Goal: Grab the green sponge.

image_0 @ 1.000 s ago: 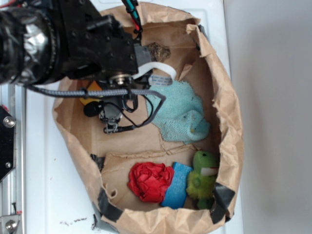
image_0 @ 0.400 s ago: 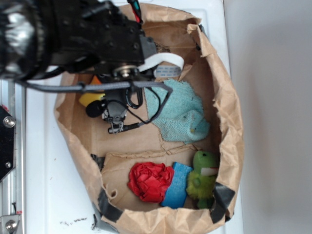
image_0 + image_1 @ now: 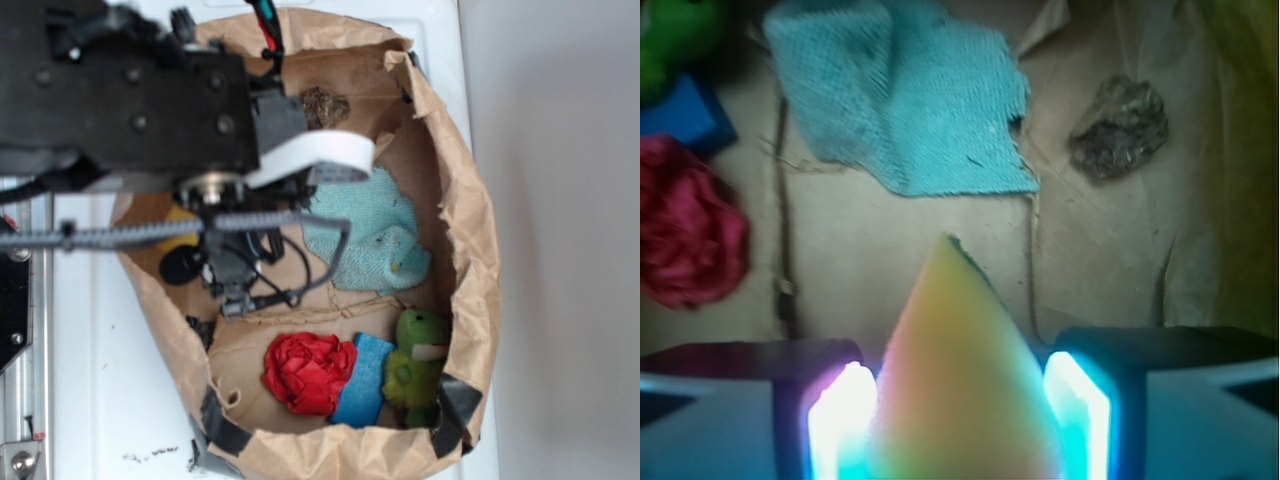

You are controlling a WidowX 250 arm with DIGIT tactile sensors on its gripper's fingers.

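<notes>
The sponge (image 3: 960,390) was pinched between the gripper (image 3: 960,420) pads by its wide end only; slippage onto the paper bag (image 3: 470,250) floor could be risked if lifted quickly.

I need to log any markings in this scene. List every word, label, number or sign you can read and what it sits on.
No text can be read in either view.
The white ribbon cable on the arm ends in a grey patch with what may be faint print, too small and blurred to read.
The green plush toy carries a small white tag that shows no legible marks.
</notes>
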